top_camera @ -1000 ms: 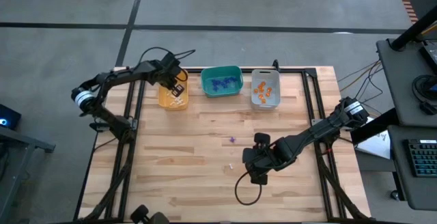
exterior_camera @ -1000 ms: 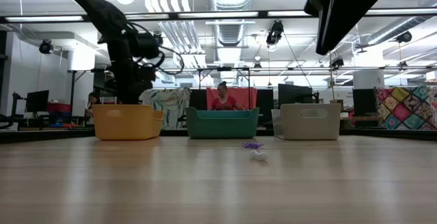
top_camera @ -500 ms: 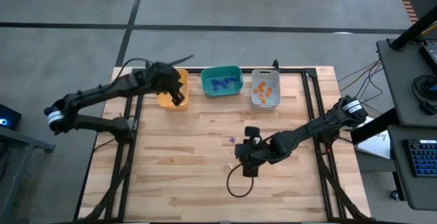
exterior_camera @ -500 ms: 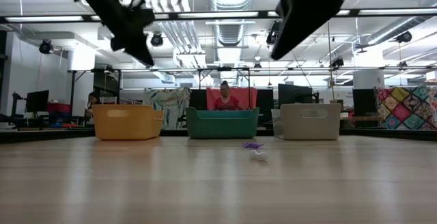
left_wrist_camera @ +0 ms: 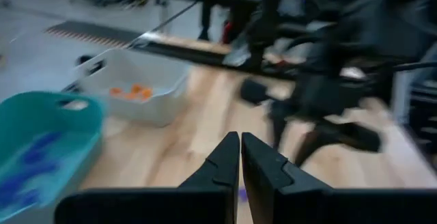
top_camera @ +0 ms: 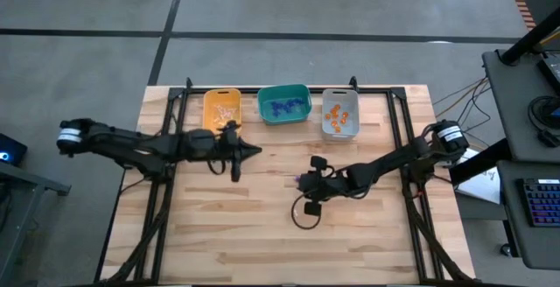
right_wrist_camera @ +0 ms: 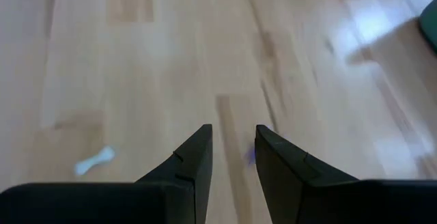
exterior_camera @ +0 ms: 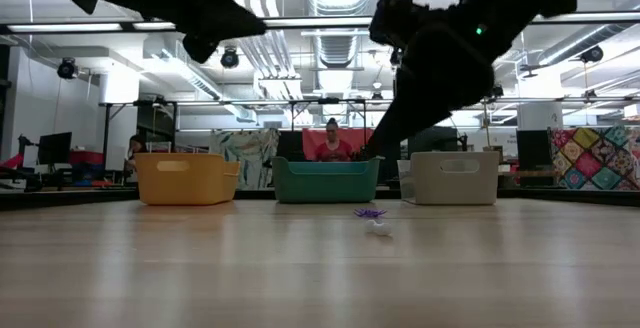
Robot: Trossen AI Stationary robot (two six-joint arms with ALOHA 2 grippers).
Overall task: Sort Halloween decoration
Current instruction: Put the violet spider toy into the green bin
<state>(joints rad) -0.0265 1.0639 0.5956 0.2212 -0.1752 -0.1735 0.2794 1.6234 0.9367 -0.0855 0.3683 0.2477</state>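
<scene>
Right pincer (top_camera: 302,185): jaws part-open and empty, hanging over mid-worktop just beside the purple trinket (exterior_camera: 369,212).
Left pincer (top_camera: 254,150): fingers pressed together, nothing held, out over the worktop (top_camera: 262,234) in front of the bins.
Loose trinkets: we see the purple one and a white bone-shaped one (right_wrist_camera: 94,160) just beside it on bare wood, well apart from the bins.
Sorted so far: white bits in the yellow bin (top_camera: 221,112), blue-purple in the teal bin (top_camera: 283,104), orange in the grey bin (top_camera: 339,114).
Step in hand: we judge the right arm is lining up on the purple piece.
How to do it well: we centre the gap over it, come straight down and close gently, since so small a piece could skid aside.
In the way: the left pincer sits near the route back to the teal bin; we keep the arms apart.
</scene>
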